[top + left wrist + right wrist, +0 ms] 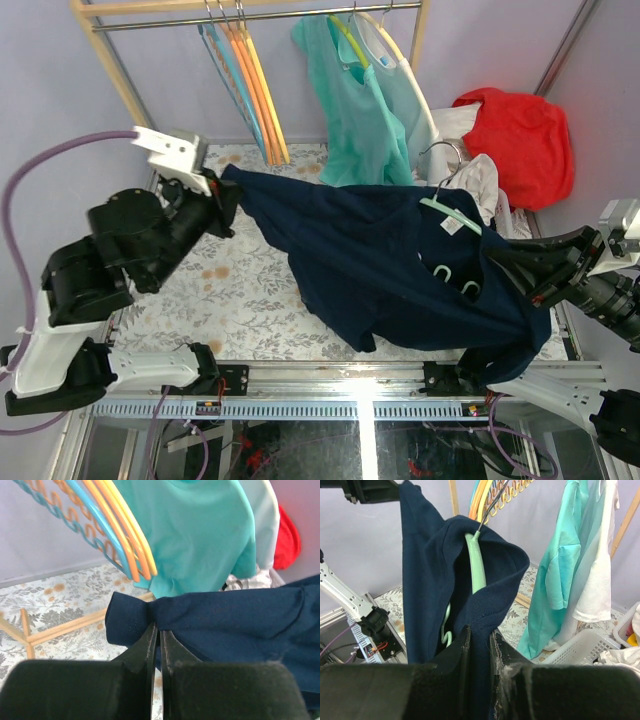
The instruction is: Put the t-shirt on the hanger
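Item 1 — t-shirt (380, 270), navy, short-slvd: held up off the floral table cover (230, 290) and stretched btwn the 2 arms, running from upper L to lower R in the top view. Item 2 — hanger (450, 215), mint plastic w/ silver hook: we see 1 arm and the hook poking out at the shirt's R end, and bits of the wavy lower bar show thru an opening in the cloth; the rest is hidden inside the shirt. L gripper (157, 630): jaws fully closed, pinching a bunched fold at the shirt's L end. R gripper (480, 632): jaws nearly together, clamped on navy cloth just below the hanger; we can't tell if the hanger itself sits in the pinch. Background: wooden rail (110, 60) w/ orange hangers (262, 90), teal-green shirt (360, 110) hung beside them, red garment (520, 135) at far R, apart from the navy cloth.
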Controlling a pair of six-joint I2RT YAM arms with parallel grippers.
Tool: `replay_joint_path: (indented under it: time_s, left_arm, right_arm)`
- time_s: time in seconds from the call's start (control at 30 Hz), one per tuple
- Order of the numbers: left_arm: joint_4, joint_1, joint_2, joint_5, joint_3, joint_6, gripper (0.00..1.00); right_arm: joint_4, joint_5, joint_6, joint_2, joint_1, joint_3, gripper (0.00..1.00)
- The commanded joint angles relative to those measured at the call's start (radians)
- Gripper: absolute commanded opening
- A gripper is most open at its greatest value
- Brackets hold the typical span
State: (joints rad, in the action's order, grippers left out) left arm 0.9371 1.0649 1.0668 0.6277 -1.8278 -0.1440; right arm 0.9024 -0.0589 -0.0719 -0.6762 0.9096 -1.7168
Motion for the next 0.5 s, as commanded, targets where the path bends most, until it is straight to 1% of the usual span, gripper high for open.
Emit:
replay_joint_path:
  time_s: [0.0,0.1,0.2,0.27,0.4,0.47]
  left_arm:
    - [0.08,-0.006,0.034,0.184,-0.14,0.0,0.0]
    - [0.103,-0.006,0.064,0.245,-0.231,0.005,0.0]
    - [0.107,-0.005,0.094,0.31,-0.275,0.018,0.0]
    - [0.121,-0.005,0.109,0.37,-0.278,0.015,0.0]
    - [0.093,-0.005,0.079,0.449,-0.2,0.015,0.0]
    - [0.089,-0.005,0.078,0.494,-0.207,0.034,0.0]
  right_arm:
    - [-0.142,0.017,-0.007,-0.027,0.002,-0.031,0.0]
    - [-0.165,0.026,-0.011,-0.019,0.0,-0.023,0.0]
    - [-0.191,0.036,-0.017,-0.013,0.001,-0.026,0.0]
    - [-0.217,0.047,-0.021,-0.01,0.0,-0.028,0.0]
    - [-0.285,0.047,-0.029,0.002,0.001,-0.015,0.0]
    - [-0.331,0.048,-0.029,0.011,0.0,0.002,0.0]
